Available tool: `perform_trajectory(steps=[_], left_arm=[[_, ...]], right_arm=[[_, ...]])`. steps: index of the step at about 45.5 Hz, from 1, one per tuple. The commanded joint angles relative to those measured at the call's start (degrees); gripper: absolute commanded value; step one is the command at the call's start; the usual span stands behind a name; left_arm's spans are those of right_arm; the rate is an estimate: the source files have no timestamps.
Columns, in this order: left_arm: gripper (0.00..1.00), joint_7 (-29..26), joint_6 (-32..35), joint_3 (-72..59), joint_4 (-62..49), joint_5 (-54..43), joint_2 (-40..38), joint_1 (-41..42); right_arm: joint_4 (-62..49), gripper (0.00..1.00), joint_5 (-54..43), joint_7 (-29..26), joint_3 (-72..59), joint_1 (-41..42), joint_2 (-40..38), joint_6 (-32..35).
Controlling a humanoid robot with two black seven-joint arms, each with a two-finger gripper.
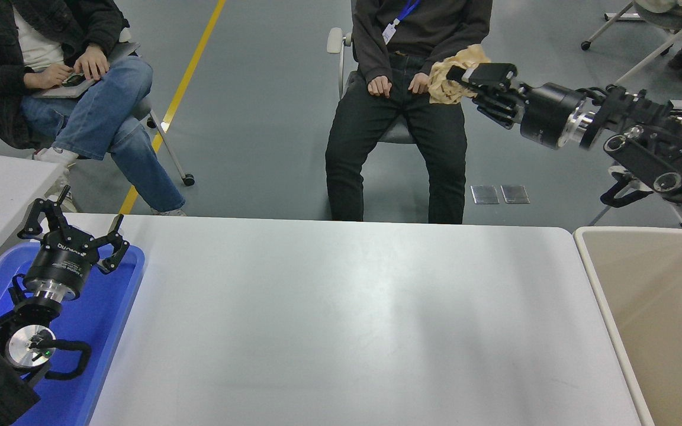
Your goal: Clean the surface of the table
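The table surface (341,319) spreads white and bare across the lower picture, nothing lying on it. High above its far right corner, the right claw (465,76) is clamped on a crumpled wad of brown paper (450,80), carried in the air in front of a seated person (406,89). The step in hand looks like disposal: the wad wants swinging right and down over the beige bin (660,307) (just beside the table's right edge), then letting go. The left claw (71,234) sits parked, fingers spread, over the blue tray (116,296).
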Motion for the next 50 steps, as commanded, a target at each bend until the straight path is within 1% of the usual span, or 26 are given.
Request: perform_trajectory(steps=[1,9,21,29,36,45,50], left_arm=[[1.0,0.0,0.0,0.0,0.0,0.0,0.0,0.0],[1.0,0.0,0.0,0.0,0.0,0.0,0.0,0.0],[1.0,0.0,0.0,0.0,0.0,0.0,0.0,0.0],[1.0,0.0,0.0,0.0,0.0,0.0,0.0,0.0],[1.0,0.0,0.0,0.0,0.0,0.0,0.08,0.0],[1.0,0.0,0.0,0.0,0.0,0.0,0.0,0.0],[1.0,0.0,0.0,0.0,0.0,0.0,0.0,0.0]], right_arm=[[-5.12,0.0,7.17,-4.58,0.49,-1.02,-2.12,0.02],[-6.44,0.0,12.0,-8.8,1.19,-1.63,-4.14,0.02],[-6.53,0.0,16.22,-15.31,6.46,-3.65,-7.65,0.02],[-6.62,0.0,16.23,-16.98,10.86,-5.85,-9.67,-0.42],[-8.11,0.0,16.23,-18.39,13.59,-8.4,-10.73,-3.31],[-15.75,0.0,16.23,-18.92,13.33,-12.26,-11.0,-5.25],[-18.92,0.0,16.23,-20.93,12.88,-15.25,-10.73,-7.09]])
